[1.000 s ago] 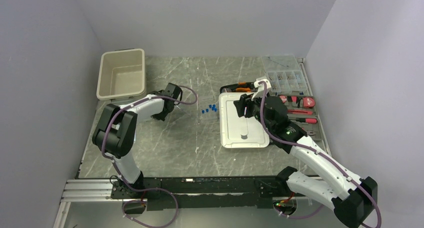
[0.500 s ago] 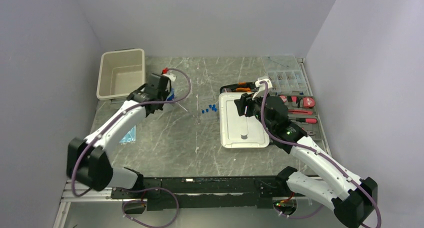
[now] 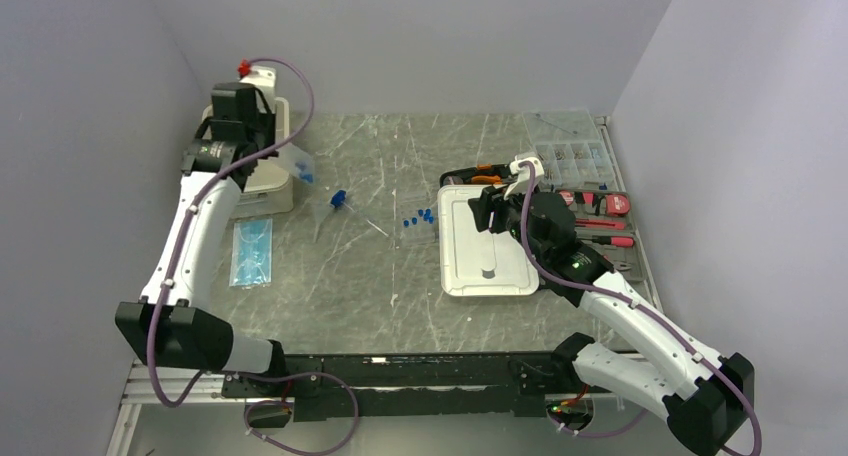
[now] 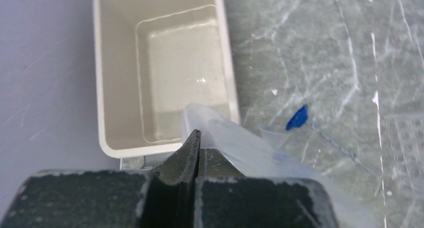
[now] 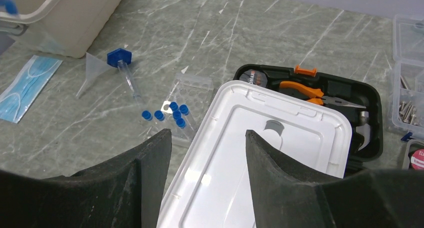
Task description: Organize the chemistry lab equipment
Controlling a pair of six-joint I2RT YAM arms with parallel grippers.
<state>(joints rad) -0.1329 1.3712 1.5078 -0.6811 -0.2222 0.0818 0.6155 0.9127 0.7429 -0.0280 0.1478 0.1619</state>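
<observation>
The left gripper [image 4: 196, 138] is high up, far to the left of the white lid [image 5: 295, 143], and its jaws are clenched on a light-blue translucent piece [image 4: 240, 145]. The right gripper [image 5: 207, 134] hangs over the lid with jaws released. Tiny blue caps [image 5: 175, 114] lie on the table [image 5: 250, 33] just left of the lid, by the clear perforated rack [image 5: 192, 88].

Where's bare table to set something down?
Bare: near stretch between blue face mask and white lid; far strip between beige bin and parts box. Crowded: around blue caps, clear funnel, black tool case.
</observation>
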